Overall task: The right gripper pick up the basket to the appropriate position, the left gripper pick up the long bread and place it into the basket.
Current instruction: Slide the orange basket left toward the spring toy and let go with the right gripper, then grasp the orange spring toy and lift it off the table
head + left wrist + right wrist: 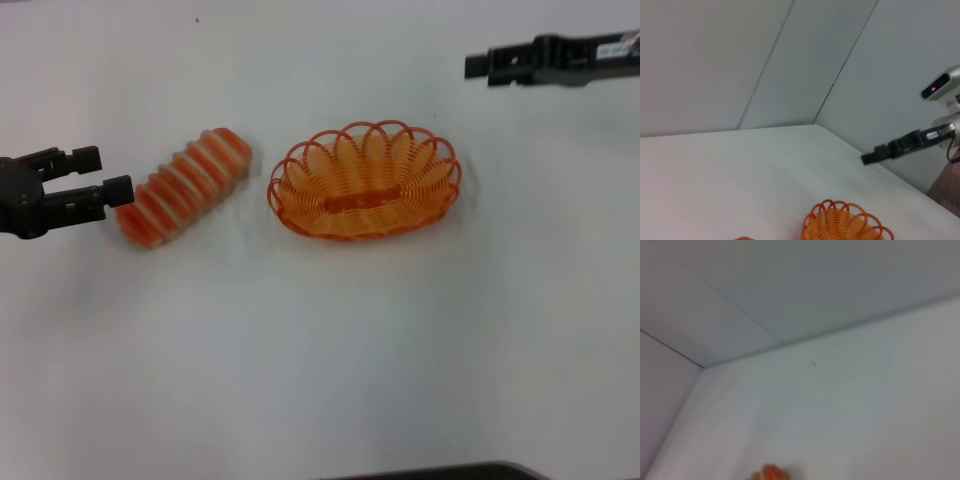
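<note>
Head view: the left hand reaches in level, fingers spread, tips just beside the near end of the long bread on the counter. Past the bread sits the basket. The right hand hangs partly open, well beyond the basket.

Left wrist view: the basket lies ahead, the right hand outstretched farther off.

Right wrist view: only an orange sliver shows.

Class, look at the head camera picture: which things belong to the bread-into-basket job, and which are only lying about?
Part of the job:
- long bread, lying on the table left of the basket
- basket, empty, mid-table
- left gripper, open, right beside the bread's end
- right gripper, far back on the right, away from the basket

Just there:
- white table
- dark edge at the near side
</note>
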Controlling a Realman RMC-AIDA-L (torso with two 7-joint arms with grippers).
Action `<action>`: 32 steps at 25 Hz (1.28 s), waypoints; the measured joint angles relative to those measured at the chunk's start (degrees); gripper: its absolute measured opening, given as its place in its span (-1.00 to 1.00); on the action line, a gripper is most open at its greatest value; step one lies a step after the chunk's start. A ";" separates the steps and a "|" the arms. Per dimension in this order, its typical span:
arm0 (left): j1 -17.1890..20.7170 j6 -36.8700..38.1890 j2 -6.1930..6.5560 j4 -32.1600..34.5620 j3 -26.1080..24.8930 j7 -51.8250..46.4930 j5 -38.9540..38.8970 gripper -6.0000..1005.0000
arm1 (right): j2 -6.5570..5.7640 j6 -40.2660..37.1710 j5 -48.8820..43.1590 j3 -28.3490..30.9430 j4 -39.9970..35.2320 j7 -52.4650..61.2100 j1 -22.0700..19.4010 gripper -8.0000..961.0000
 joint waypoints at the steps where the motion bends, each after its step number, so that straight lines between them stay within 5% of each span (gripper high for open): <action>1: 0.03 0.06 0.04 0.00 0.00 -0.09 0.00 0.71 | 0.08 -1.77 1.48 0.32 -2.32 -0.85 -0.72 -0.09; 6: 0.36 0.09 0.16 0.00 0.00 -0.22 0.00 0.70 | 0.76 -13.60 12.51 1.42 -9.81 -16.47 -5.41 0.12; 9: 0.40 -0.04 0.11 0.00 0.00 -0.23 0.00 0.69 | 0.98 -17.68 14.06 1.00 -10.01 -24.59 -6.38 0.43; 17: -0.24 -0.28 -0.24 0.01 0.17 -0.21 0.00 0.66 | 4.16 -20.43 0.07 -0.34 -10.22 -36.55 -6.24 0.89; 23: -1.17 -1.00 -0.44 2.76 0.38 -2.91 0.79 0.63 | 5.88 -19.39 -6.17 -0.95 -11.74 -36.13 -5.87 0.87; 27: -3.26 -5.27 -3.12 10.23 0.59 -10.30 7.94 0.62 | 6.02 -17.58 -6.21 -0.60 -11.44 -36.35 -5.97 0.87; 32: -7.40 -16.26 -9.39 15.63 0.87 -13.92 20.60 0.60 | 6.34 -16.04 -6.00 -0.49 -11.35 -35.51 -5.45 0.87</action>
